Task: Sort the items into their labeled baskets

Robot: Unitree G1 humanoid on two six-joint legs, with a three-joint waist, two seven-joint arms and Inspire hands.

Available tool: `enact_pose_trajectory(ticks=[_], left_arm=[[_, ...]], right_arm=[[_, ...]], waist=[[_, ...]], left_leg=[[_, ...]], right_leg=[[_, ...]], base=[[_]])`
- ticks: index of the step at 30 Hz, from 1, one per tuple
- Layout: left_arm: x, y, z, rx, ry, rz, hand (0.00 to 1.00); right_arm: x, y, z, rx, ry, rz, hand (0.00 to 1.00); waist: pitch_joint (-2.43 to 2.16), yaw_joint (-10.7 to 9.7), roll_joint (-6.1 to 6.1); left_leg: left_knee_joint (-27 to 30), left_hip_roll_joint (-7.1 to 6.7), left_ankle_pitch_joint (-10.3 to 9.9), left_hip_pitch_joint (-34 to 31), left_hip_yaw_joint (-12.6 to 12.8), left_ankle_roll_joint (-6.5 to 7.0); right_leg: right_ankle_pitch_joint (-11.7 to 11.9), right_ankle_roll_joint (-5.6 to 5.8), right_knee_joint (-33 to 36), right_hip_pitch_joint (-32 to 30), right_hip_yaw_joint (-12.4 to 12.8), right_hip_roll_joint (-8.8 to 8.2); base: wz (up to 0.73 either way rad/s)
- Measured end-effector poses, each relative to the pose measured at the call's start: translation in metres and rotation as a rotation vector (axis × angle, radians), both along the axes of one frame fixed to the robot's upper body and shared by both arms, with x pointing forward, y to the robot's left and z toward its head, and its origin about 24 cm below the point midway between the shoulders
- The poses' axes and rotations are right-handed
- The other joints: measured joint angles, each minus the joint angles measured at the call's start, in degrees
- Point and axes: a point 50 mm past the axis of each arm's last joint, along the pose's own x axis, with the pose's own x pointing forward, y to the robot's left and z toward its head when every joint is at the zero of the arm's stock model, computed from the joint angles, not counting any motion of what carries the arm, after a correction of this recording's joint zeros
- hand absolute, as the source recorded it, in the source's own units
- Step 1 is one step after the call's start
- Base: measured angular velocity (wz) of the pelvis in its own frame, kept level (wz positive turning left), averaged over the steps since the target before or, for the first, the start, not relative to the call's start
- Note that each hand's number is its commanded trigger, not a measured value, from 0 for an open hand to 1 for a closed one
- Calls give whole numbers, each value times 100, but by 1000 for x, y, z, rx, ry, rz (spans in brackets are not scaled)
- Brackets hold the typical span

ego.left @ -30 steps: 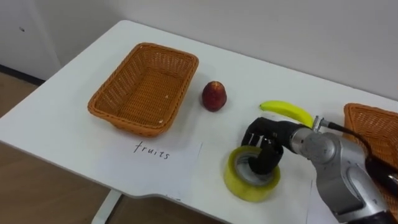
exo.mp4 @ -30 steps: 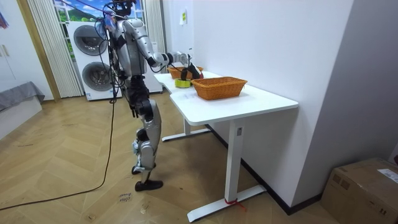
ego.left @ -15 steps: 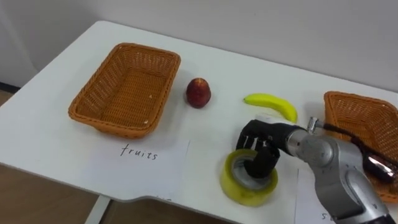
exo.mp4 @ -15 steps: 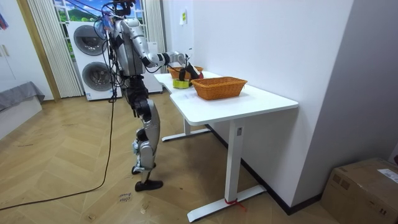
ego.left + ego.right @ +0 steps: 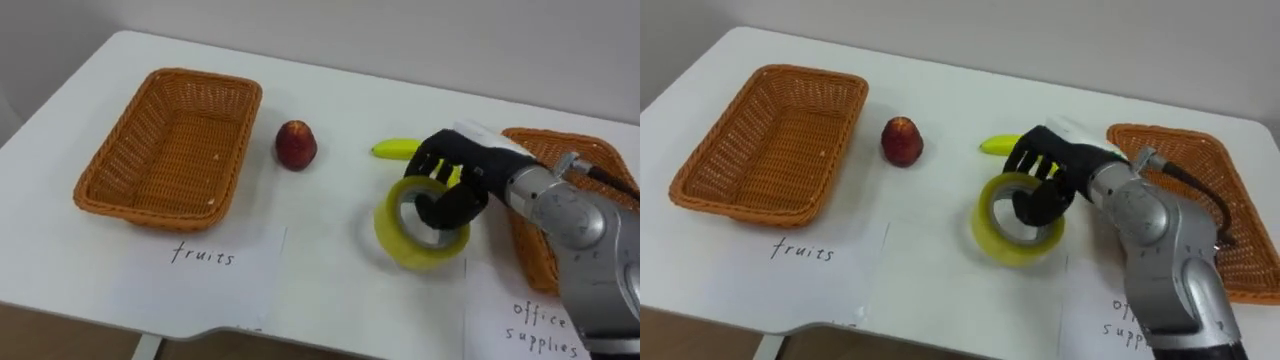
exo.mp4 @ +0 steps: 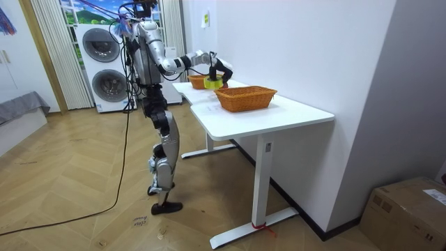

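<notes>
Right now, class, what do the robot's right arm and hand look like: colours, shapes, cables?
The right hand has black fingers and a white shell over its back. The forearm is a rounded, silver-grey metal casing, with a thin dark cable running from the wrist.

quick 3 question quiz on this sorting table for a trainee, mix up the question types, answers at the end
1. True or false: the fruits basket holds no fruit yet.
2. The right hand is shut on: A) a stapler B) the yellow tape roll C) a pen
3. Name the two fruits lying on the table.

Key: 1 true. 2 B. 3 the apple and the banana.
</notes>
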Motion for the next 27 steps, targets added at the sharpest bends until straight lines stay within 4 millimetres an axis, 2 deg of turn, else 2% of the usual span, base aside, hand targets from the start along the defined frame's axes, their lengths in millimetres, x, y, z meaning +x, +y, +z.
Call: enact_pose_trajectory(ticks=[3,5,10,17,21,27], left_arm=[[-1,1,0,1,-4,11,0],[-3,3,1,2,-11,29,0],[-12,3,1,-1,-6,58,0],[-29,8,1,-5,31,126,0],[-35,9,1,-1,41,137,0],[-35,10,2,1,38,143,0]], right_arm=[[-2,-6,16,-2,-90,-6,100],[-2,-12,21,20,-126,-31,100],[-3,-27,30,28,-203,-112,100],[-7,-54,44,51,-327,-253,100],[-6,-75,40,51,-358,-344,100],[-8,-95,34,50,-373,-442,100]], waist=[[-9,-33,-9],[-33,-41,-40],[-55,-146,-73],[-24,-314,-15],[-15,-425,9],[-44,-558,30]], left_leg=[[-49,2,1,58,30,-1],[-59,2,1,67,39,-1],[-63,1,0,68,40,0],[-50,13,-2,74,48,-3],[-52,23,-4,71,56,-3],[-48,43,-2,34,105,-6]], right_leg=[[1,0,9,24,9,6],[0,0,9,35,9,7],[3,4,8,47,-2,4],[4,4,8,23,-11,10],[4,4,11,-13,-7,9],[11,-8,33,-61,57,19]], base=[[-6],[-2],[0],[0],[0],[-7]])
